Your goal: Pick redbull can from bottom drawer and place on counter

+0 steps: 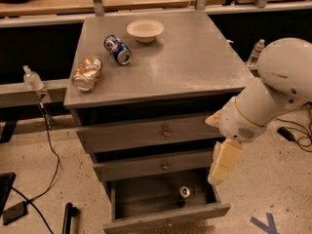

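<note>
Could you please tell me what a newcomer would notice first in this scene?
The bulky white robot arm fills the right side, its cream gripper hanging above the right end of the open grey wooden bottom drawer. In that drawer stands a slim drink can, silver top up. On the grey counter top lie a crushed orange-brown can and a short blue can, near a pale round bowl.
</note>
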`<action>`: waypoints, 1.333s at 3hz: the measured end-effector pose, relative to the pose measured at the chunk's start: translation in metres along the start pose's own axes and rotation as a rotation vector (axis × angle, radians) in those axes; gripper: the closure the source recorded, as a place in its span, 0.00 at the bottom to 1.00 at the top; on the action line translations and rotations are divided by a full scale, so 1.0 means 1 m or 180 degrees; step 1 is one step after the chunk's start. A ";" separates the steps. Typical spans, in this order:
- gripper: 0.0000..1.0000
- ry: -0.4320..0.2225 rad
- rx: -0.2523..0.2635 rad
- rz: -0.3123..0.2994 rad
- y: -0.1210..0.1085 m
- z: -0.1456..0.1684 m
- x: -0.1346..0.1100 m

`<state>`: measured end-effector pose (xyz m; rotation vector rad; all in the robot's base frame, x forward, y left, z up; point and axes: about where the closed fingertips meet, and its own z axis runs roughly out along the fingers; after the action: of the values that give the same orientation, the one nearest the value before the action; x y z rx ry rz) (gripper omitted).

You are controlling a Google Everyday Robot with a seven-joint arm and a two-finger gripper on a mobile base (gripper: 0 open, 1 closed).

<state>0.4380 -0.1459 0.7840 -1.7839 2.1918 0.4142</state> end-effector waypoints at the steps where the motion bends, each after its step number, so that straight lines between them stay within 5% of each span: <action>1: 0.00 0.0006 0.0000 -0.0003 0.001 -0.001 0.000; 2: 0.00 -0.0092 -0.0222 -0.0082 0.003 0.010 -0.002; 3: 0.00 -0.0719 -0.0690 -0.0242 0.003 0.080 0.006; 4: 0.00 -0.1141 -0.0623 -0.0669 0.017 0.142 0.021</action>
<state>0.4231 -0.1054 0.6465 -1.8432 1.7513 0.8495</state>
